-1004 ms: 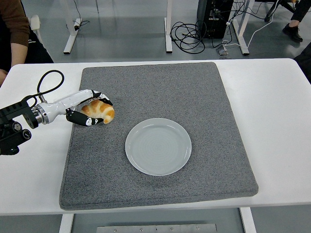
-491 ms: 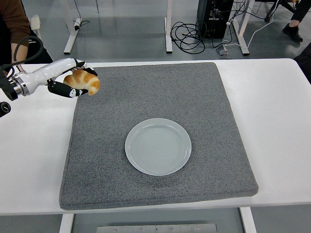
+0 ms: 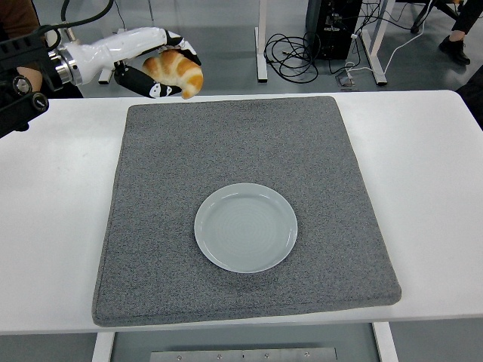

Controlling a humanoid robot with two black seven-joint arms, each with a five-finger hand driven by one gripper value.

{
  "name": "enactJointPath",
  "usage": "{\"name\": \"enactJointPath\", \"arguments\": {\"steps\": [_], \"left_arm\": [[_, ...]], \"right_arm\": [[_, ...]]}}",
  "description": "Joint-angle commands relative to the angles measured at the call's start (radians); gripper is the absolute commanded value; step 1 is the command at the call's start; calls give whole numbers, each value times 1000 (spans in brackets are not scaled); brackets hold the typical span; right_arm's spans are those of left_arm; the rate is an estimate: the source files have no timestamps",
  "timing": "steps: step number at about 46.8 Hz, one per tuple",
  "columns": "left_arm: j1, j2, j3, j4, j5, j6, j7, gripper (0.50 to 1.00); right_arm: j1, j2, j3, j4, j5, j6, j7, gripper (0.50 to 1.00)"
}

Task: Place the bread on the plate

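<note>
My left hand (image 3: pixel 162 64) is shut on the bread (image 3: pixel 177 70), a golden-brown croissant, and holds it high in the air above the far left corner of the grey mat (image 3: pixel 241 200). The pale grey plate (image 3: pixel 246 227) sits empty on the mat, a little right of centre and towards the front, well below and to the right of the bread. The right arm is out of view.
The mat lies on the white table (image 3: pixel 423 173). A person's brown sleeve (image 3: pixel 15 11) shows at the top left behind the table. Cables and table legs lie on the floor beyond the far edge.
My left hand has lifted the bread off the mat's left side, then carried it up and to the right. The plate has not moved.
</note>
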Motion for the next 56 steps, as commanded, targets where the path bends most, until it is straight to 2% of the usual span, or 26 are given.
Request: {"name": "enactJointPath", "arguments": {"steps": [1,12,21,32,42,46,56], "left_arm": [[-24,-21,11,-2,-1,0,1,500],[-27,-65,18,-58,-2,0,47,500],[-25,-61,22,-183,4,4,51,500],[15,-61,32,-275,70,13,47,500],[111,-64,29,-328,170,115,28,500],[139,-65,28,-328,177,136,0,500],[189,-67,31,-326,186,188,0,500]], "right_arm": [[0,0,0,1,0,0,0,1000],[0,0,0,1,0,0,0,1000],[0,0,0,0,0,0,0,1000],[0,0,0,0,0,0,0,1000],[0,0,-2,-2,0,0,0,1000],[0,0,-2,-2,0,0,0,1000],[0,0,-2,-2,0,0,0,1000]]}}
